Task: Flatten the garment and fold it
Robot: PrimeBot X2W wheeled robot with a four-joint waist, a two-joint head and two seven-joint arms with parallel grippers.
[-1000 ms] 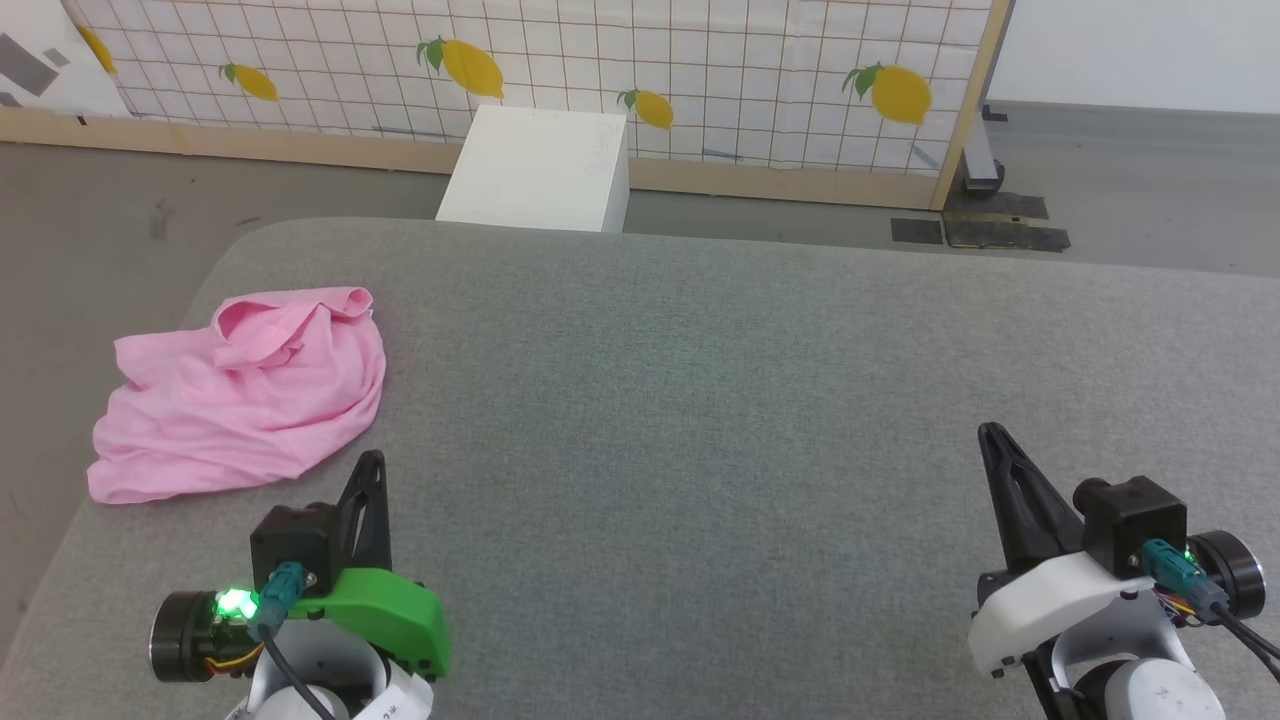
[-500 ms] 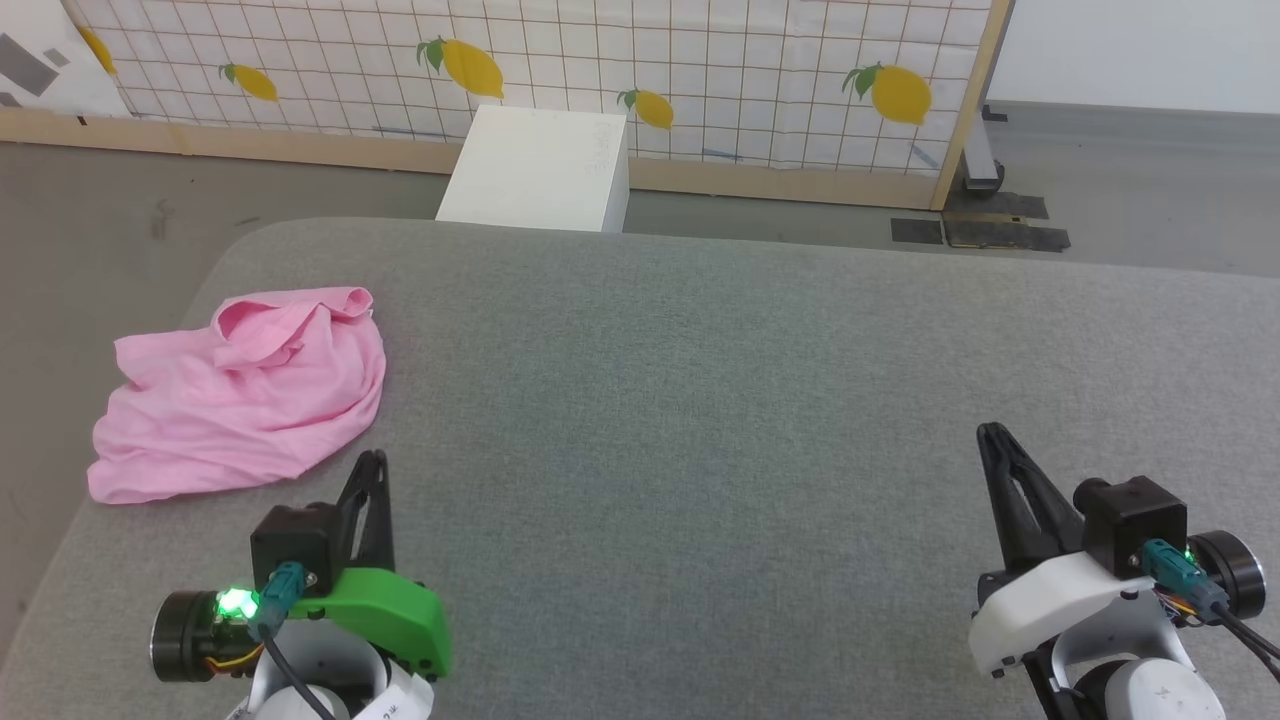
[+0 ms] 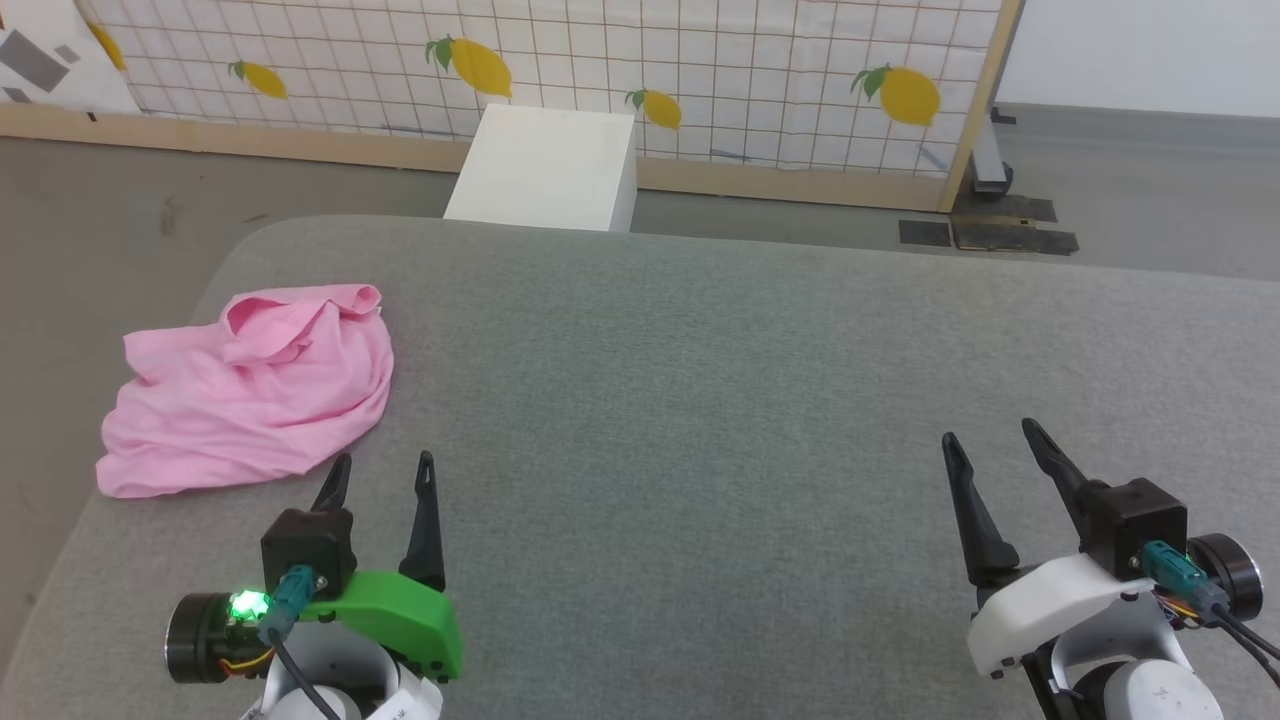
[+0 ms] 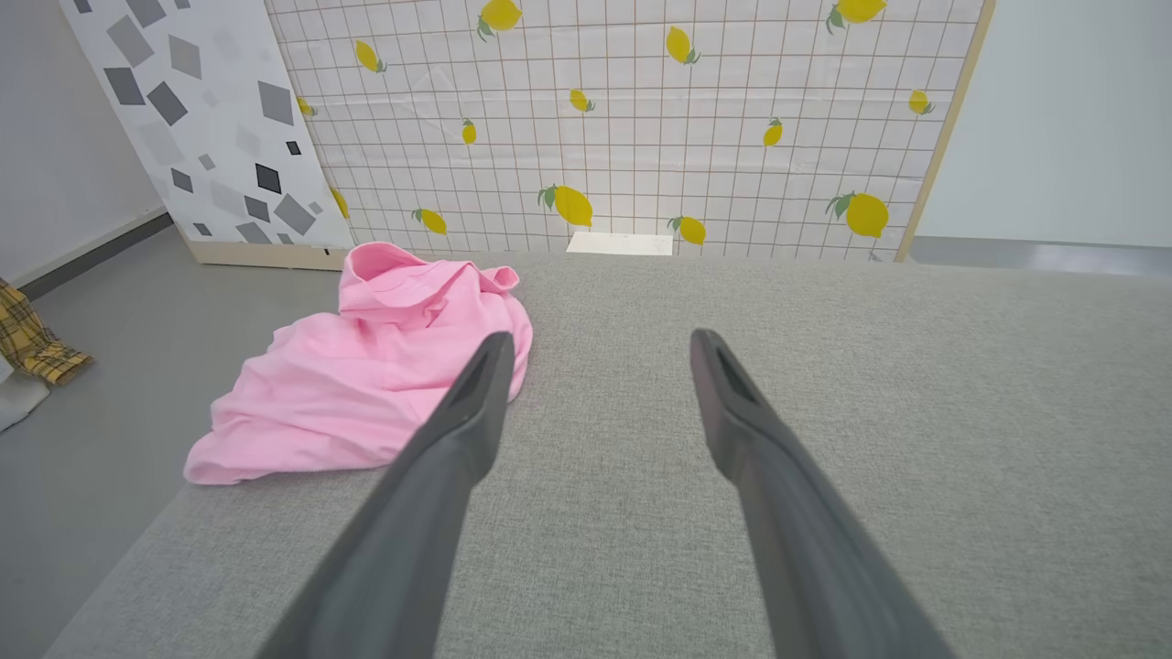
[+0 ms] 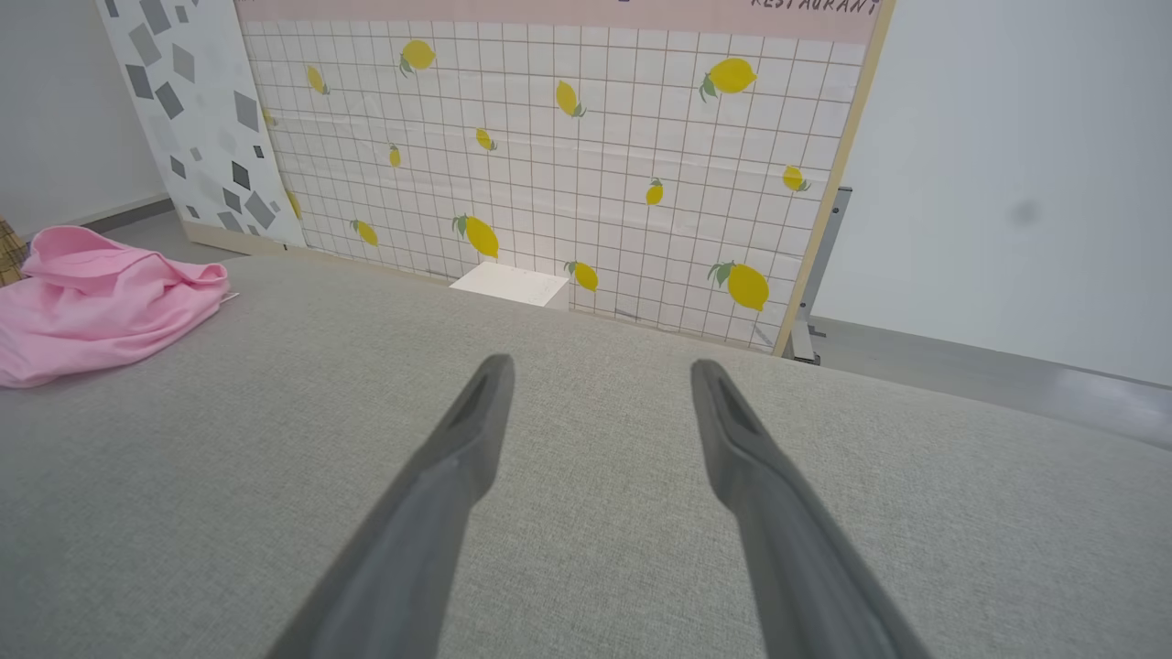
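The light-pink garment (image 3: 250,390) lies crumpled in a heap at the left edge of the grey padded table (image 3: 700,400). In the left wrist view the garment (image 4: 375,375) sits just ahead and left of my fingers. My left gripper (image 3: 383,472) hovers open near the table's front left, a short way in front of the heap and apart from it. My right gripper (image 3: 988,436) is open at the front right, far from the cloth, with nothing between its fingers. From the right wrist the garment (image 5: 101,311) shows at the far left.
A white box (image 3: 545,170) stands on the floor behind the table's far edge. A lemon-print grid panel (image 3: 700,70) closes off the back. Some yellow plaid cloth (image 4: 32,343) lies on the floor to the left.
Both grippers have gone from shut to open. The head camera has shifted slightly; the garment has not moved on the table.
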